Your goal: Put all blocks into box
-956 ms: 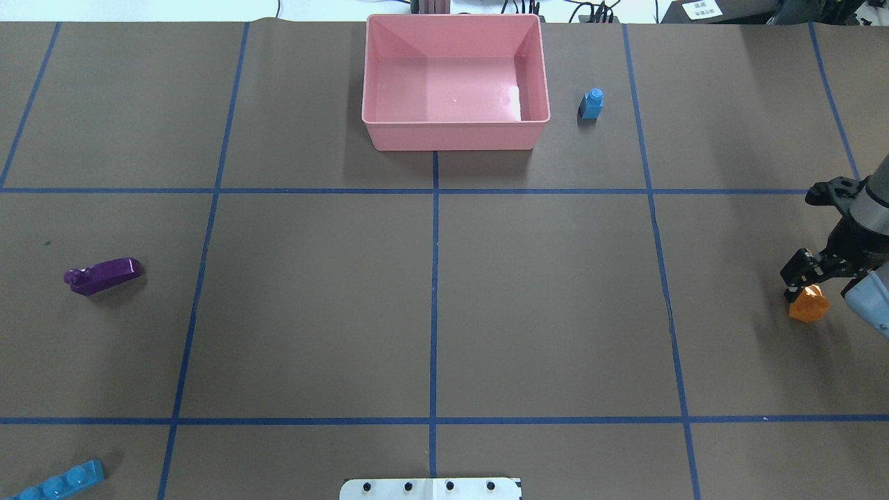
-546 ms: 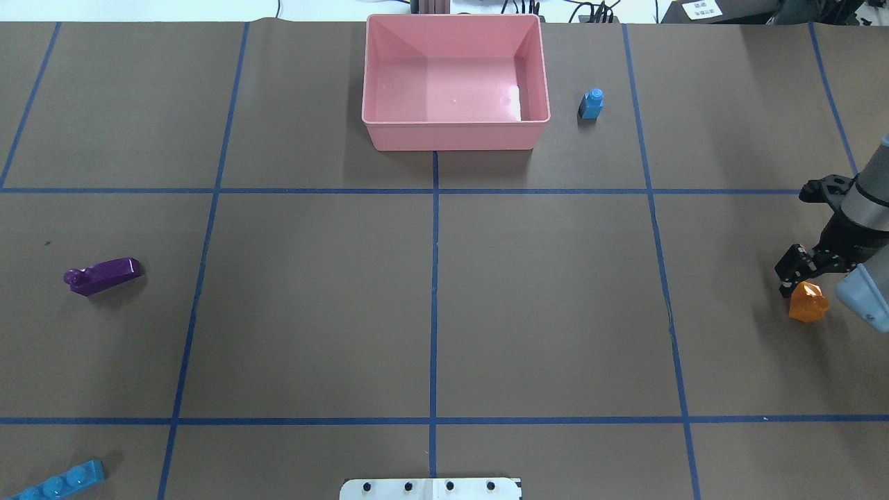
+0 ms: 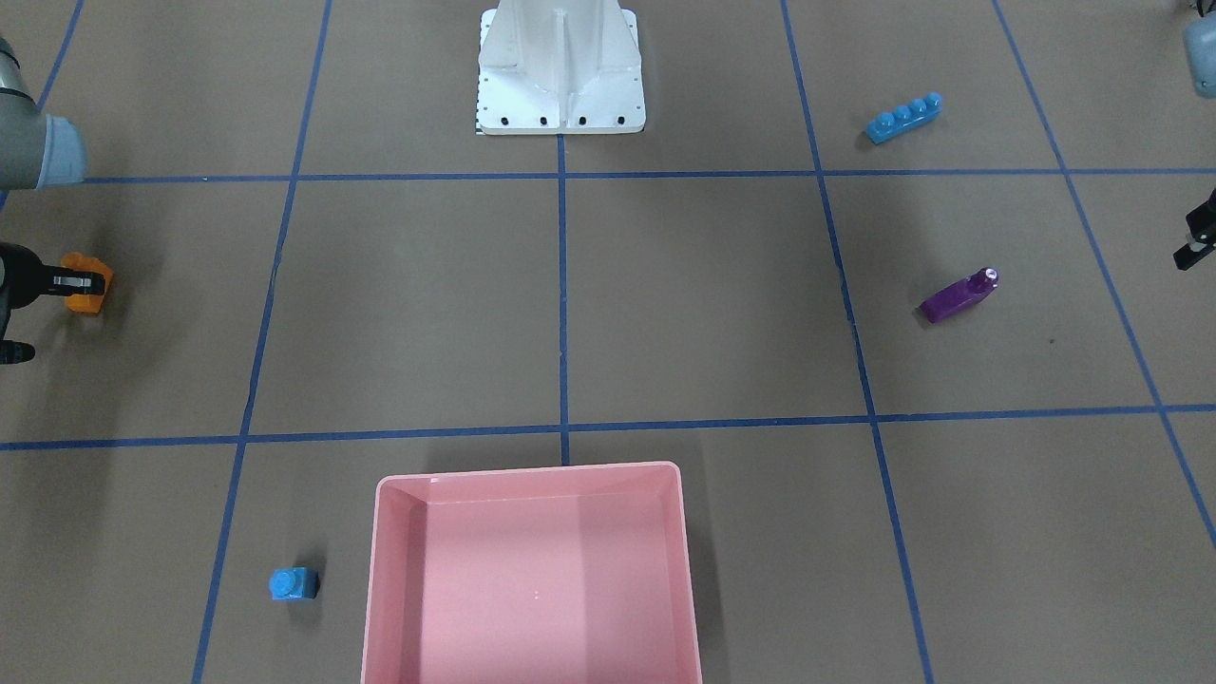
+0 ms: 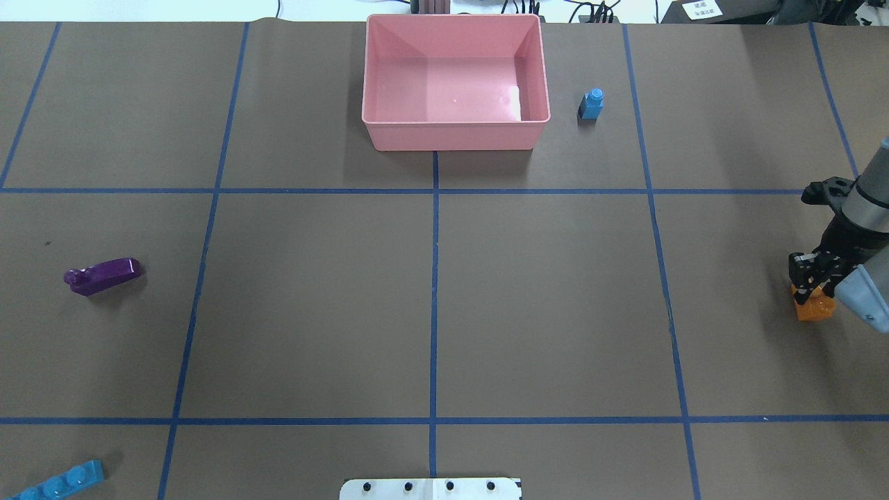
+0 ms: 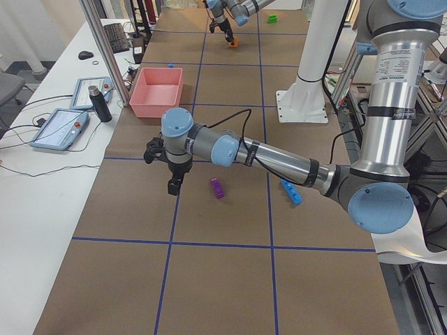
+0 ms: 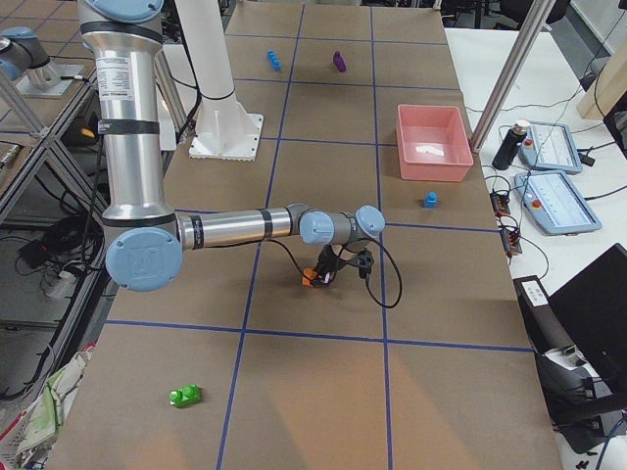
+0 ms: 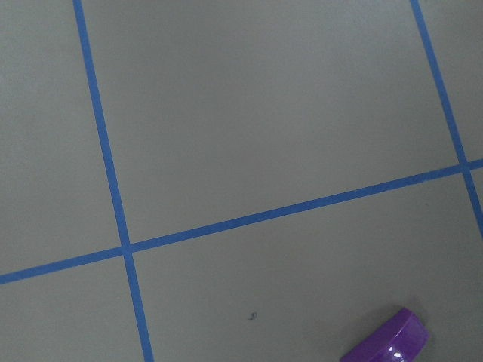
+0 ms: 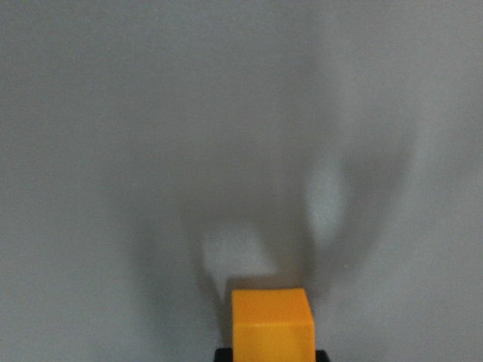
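My right gripper (image 4: pixel 809 281) is low at the table's right edge, its fingers shut on the orange sloped block (image 4: pixel 815 308), which also shows in the front view (image 3: pixel 84 300) and the right wrist view (image 8: pixel 272 324). The pink box (image 4: pixel 451 135) stands empty at the far middle. The small blue cube (image 4: pixel 591 104) stands just right of it. The purple sloped block (image 4: pixel 103 275) lies at the left, the long blue block (image 4: pixel 59 481) at the near left corner. The green block (image 6: pixel 183 396) lies beyond the right arm. My left gripper (image 5: pixel 173 185) hovers near the purple block; it is open.
The white robot base (image 4: pixel 430 489) is at the near middle edge. Blue tape lines divide the brown table cover (image 4: pixel 312 305) into squares. Operator pendants and a dark bottle (image 5: pixel 98 105) sit on a side desk beyond the box.
My right gripper was open above the orange block; it has come down and its fingers have closed on the block. Nothing else has moved.
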